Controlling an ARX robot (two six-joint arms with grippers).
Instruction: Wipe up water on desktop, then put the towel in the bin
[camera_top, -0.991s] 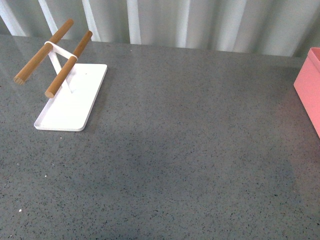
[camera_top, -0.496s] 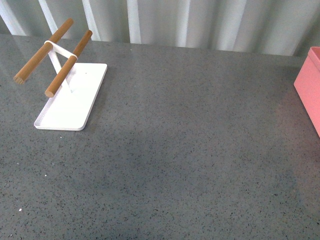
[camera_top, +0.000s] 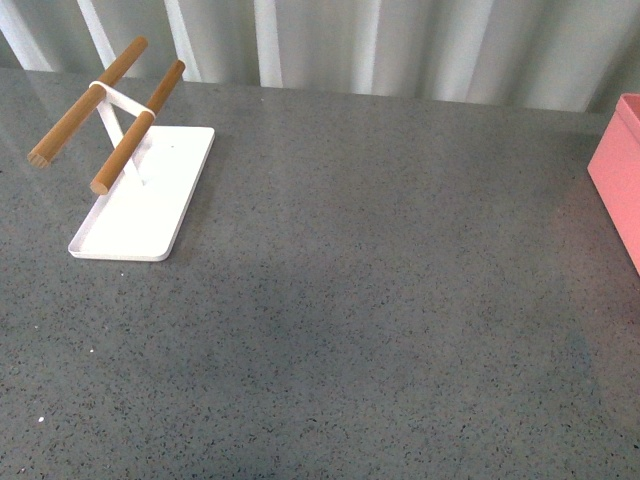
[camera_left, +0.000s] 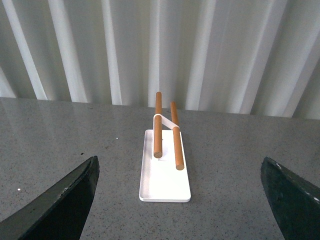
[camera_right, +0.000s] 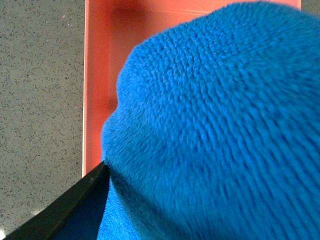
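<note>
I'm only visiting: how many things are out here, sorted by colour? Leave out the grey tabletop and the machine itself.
Blue: 1, the towel
Pink: 1, the bin
White: 1, the tray
Wood brown: 2, the rods held up above the tray
Total: 5

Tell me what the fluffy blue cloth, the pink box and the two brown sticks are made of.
The fluffy blue cloth looks like soft microfibre: you can see rows of tiny fuzzy loops. The pink box is probably plastic, with smooth, flat, even walls. The two brown sticks look like wood, round and matte, though no grain shows.
</note>
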